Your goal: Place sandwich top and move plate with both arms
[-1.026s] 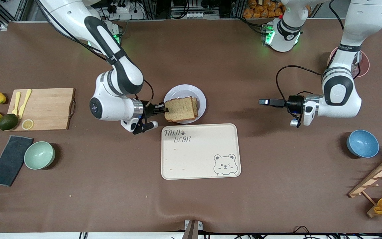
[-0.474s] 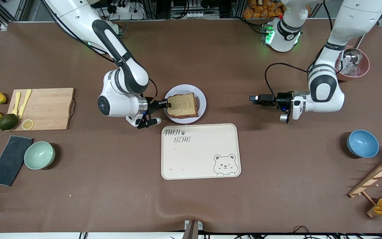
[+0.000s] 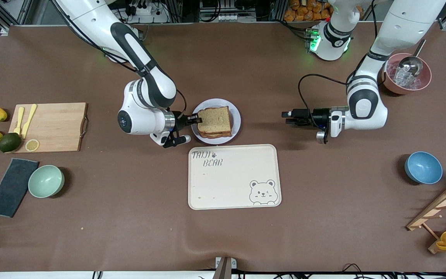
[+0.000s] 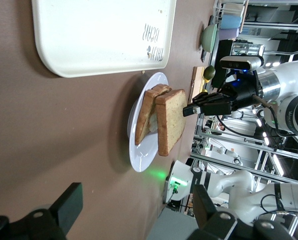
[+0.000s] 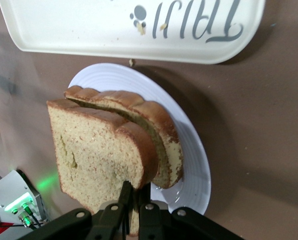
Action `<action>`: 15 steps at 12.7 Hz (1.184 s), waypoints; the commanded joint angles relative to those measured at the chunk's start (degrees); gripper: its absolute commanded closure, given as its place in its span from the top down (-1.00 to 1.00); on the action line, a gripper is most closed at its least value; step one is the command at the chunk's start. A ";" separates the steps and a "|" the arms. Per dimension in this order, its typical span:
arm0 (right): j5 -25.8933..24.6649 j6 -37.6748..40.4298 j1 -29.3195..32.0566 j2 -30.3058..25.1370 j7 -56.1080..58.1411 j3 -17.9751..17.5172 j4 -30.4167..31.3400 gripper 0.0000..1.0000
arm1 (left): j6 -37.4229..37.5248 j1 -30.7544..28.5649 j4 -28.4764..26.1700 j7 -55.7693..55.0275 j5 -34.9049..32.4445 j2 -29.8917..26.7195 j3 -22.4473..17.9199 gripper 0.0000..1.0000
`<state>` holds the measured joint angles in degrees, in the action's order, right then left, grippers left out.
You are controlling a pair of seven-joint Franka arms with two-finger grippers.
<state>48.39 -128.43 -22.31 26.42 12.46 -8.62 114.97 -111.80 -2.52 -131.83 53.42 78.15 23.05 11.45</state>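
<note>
Worktop [image 3: 130, 217]: brown mat.
Plate [image 3: 236, 120]: just beside the tray [image 3: 234, 176], farther from the front camera.
Top [image 3: 215, 120]: over the lower slice on the plate, its edge pinched.
Right tool [image 3: 196, 118]: clenched on the top's edge.
Left tool [image 3: 285, 115]: released, over bare worktop toward the left arm's end, apart from the plate.

The cream tray [image 3: 234, 177] on the table [image 3: 130, 217] carried the only readable lettering: "TAIJI BEAR" in grey across one corner, with a small paw print beside the first word and a drawn bear's face in the corner diagonally across. Small markings on the arms could not be read.
</note>
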 commanded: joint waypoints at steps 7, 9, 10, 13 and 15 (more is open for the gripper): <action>1.62 0.46 1.83 -1.89 2.21 0.44 0.78 1.00 | -5.17 6.82 -2.29 13.28 14.92 4.20 0.23 0.55; 1.10 0.63 4.10 -3.82 2.30 0.53 0.78 1.00 | -6.23 8.83 -3.16 17.40 19.29 4.37 0.23 0.39; 0.49 0.63 5.33 -4.61 2.48 0.70 0.78 1.00 | -6.41 9.89 -3.17 18.64 21.32 4.90 0.23 0.37; -9.32 2.11 8.33 -7.07 2.30 3.68 0.78 1.00 | -7.11 12.53 -3.08 19.62 23.97 5.08 0.23 0.24; -16.27 7.90 10.17 -9.71 2.39 8.41 0.60 1.00 | -7.55 14.11 -2.73 19.62 24.06 5.95 0.23 0.12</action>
<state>37.01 -124.83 -13.96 20.45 14.36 -3.18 114.53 -118.35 10.20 -134.52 71.44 100.31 28.40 11.70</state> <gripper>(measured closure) 0.000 0.379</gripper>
